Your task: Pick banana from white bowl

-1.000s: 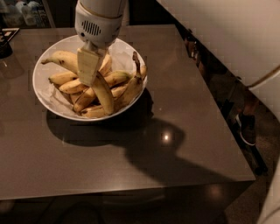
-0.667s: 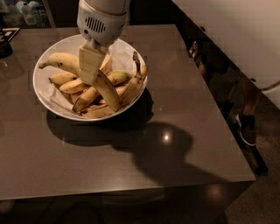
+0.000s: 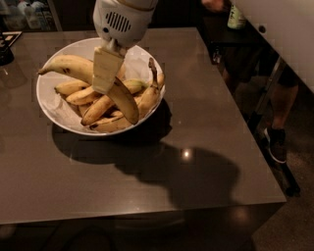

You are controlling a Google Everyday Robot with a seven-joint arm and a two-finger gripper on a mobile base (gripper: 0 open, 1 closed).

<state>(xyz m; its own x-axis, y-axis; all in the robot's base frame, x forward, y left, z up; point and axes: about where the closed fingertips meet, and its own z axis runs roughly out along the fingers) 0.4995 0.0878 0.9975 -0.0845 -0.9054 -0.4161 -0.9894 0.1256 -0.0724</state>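
Note:
The white bowl [image 3: 140, 60] stands on the far left part of the dark table and holds several bananas. My gripper [image 3: 104, 87] hangs over the bowl's middle, pointing down from its white wrist [image 3: 121, 19]. It is shut on the banana [image 3: 70, 65], the longest curved one with brown spots. The banana is raised above the pile, its stem end pointing left over the rim and its other end drooping down to the right. The shorter bananas [image 3: 98, 107] lie below in the bowl, and one [image 3: 152, 90] leans upright against the right rim.
The table [image 3: 196, 127] ends at the right and front edges. A person's legs and shoe [image 3: 277, 142] stand beyond the right edge. A green bottle [image 3: 236, 14] is at the back right. A dark object [image 3: 5, 51] sits at the far left.
My gripper has risen with the long banana in it. The banana's left end has come up out of the pile and now sticks out over the bowl's left rim.

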